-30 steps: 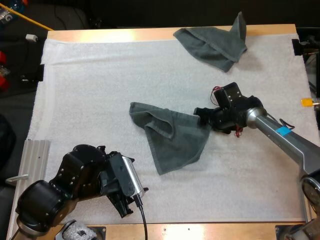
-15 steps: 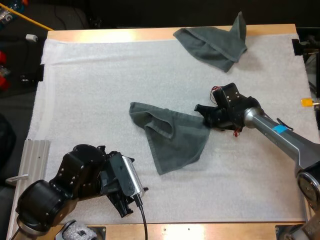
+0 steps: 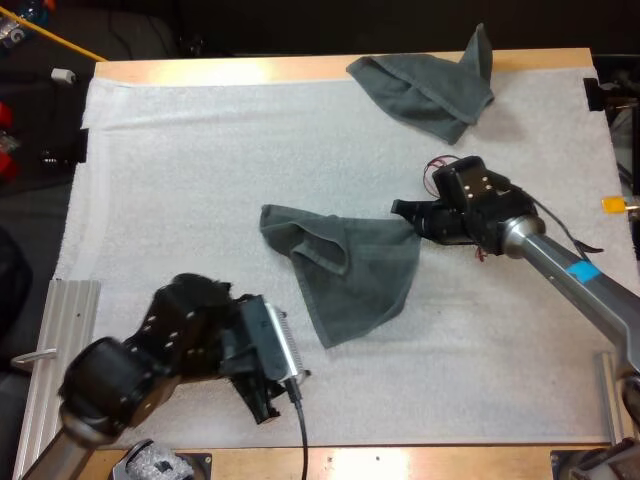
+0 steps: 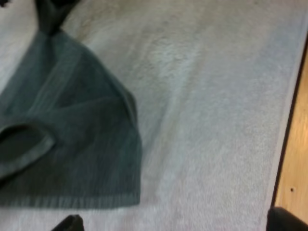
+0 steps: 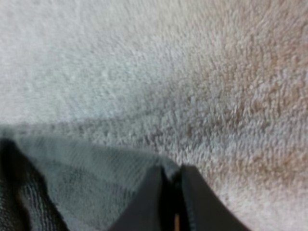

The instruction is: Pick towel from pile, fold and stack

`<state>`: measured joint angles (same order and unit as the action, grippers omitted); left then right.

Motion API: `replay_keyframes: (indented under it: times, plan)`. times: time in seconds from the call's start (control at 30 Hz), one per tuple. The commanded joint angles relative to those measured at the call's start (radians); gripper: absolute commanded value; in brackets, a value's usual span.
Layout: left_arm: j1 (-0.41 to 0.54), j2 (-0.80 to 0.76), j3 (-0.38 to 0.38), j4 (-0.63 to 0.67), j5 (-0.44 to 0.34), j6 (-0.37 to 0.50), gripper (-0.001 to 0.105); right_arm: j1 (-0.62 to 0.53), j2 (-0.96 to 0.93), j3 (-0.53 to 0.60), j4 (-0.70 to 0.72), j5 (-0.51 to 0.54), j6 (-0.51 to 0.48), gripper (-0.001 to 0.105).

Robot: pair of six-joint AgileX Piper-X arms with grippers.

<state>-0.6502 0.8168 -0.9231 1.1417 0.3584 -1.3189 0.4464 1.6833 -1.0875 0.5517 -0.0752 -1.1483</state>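
A dark grey-green towel (image 3: 350, 270) lies partly bunched in the middle of the white mat (image 3: 180, 160). My right gripper (image 3: 408, 213) is at its right corner, shut on the towel; up close, the black fingers (image 5: 149, 202) pinch the grey cloth (image 5: 86, 168) tightly. My left gripper (image 3: 275, 385) hovers near the mat's front edge, left of the towel's lower tip, open with nothing between its fingers. From the left wrist, the towel (image 4: 67, 134) spreads on the mat, with the other arm's gripper (image 4: 48, 9) at its far corner.
A second crumpled grey-green towel (image 3: 430, 85) sits at the mat's far edge, right of centre. A ribbed metal plate (image 3: 55, 330) lies off the mat's front left. The wooden table edge (image 4: 293, 159) runs close by my left gripper.
My right gripper closed onto the towel's right corner and drew it slightly rightward and away. My left arm shifted a little to the right and turned.
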Motion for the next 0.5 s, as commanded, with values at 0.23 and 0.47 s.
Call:
replay_keyframes:
  times: [0.23,0.47]
  plan:
    - [-0.152,0.181,-0.005,-0.082,-0.141,0.027,0.069,0.0,-0.049,0.0,0.095,0.034,-0.068,0.0]
    - [-0.22,0.382,-0.005,-0.135,-0.191,0.027,0.069,0.0,-0.049,0.0,0.116,0.034,-0.089,0.0]
